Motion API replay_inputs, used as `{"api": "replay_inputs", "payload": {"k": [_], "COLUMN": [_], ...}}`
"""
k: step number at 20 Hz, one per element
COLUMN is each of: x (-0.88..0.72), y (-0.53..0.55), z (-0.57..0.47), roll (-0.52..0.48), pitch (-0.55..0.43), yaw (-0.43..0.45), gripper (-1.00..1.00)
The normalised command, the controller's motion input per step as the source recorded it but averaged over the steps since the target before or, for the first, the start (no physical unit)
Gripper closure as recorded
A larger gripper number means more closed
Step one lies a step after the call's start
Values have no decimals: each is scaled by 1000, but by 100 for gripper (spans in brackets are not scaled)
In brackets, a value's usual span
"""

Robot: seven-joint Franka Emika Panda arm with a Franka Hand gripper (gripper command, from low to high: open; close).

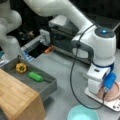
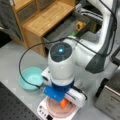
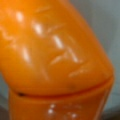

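Wrist view fills with the glossy orange toy carrot (image 3: 55, 57), which lies on the pink plate (image 2: 53, 110) under the gripper (image 2: 65, 103), jaws open; judged light, rigid, slippery, best grasped mid-body.

Glossy orange carrot (image 2: 63, 103) lies on the pink plate (image 2: 53, 110).

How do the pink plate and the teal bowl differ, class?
The pink plate is shallow and sits on a white board; the teal bowl is deeper and sits on the grey table. The plate carries an orange object under the gripper; the bowl looks empty. Both are round.
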Motion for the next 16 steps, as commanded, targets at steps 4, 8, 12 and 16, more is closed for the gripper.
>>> {"api": "replay_inputs", "payload": {"k": [4,8,12,16], "x": [-59,-67,-64,-68], "y": [65,74,56,58], "z": [-51,-47,-47,-42], "roll": [-213,-202,-196,-192], "pitch": [-40,-46,-46,-43], "yaw": [72,67,60,61], "gripper": [100,100,100,100]}}
